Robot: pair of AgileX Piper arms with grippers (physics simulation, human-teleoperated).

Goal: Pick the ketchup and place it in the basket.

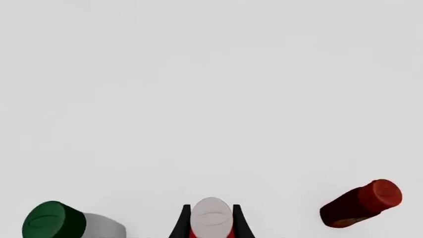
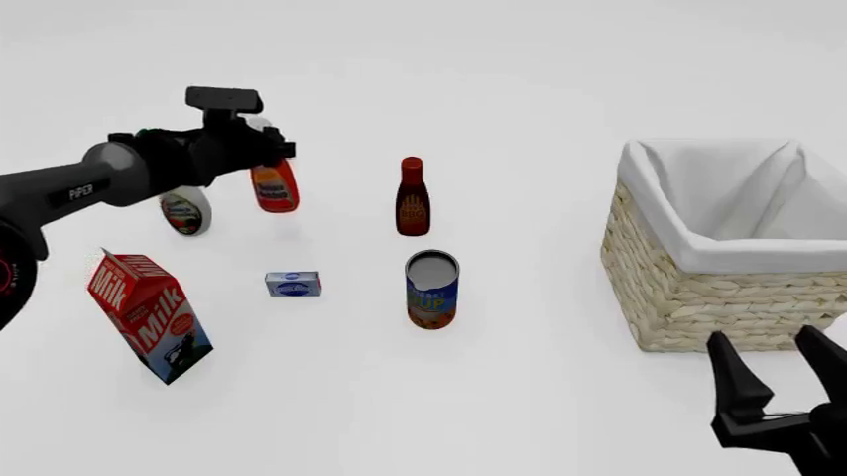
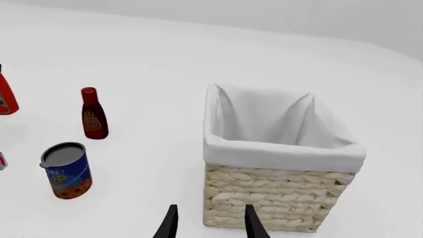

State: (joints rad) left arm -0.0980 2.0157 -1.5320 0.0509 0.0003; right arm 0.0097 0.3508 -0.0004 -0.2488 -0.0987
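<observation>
The ketchup, a red-orange bottle with a yellow-orange label, hangs from my left gripper at the table's far left. The gripper is shut on its top. In the left wrist view the white-grey cap sits between the two black fingers. The ketchup also shows at the edge of the right wrist view. The wicker basket with white lining stands at the right, also in the right wrist view. My right gripper is open and empty, near the basket's front corner.
A dark-red bottle stands mid-table with an open tin can in front of it. A white bottle with a green cap is behind my left arm. A milk carton and a small box are at the front left.
</observation>
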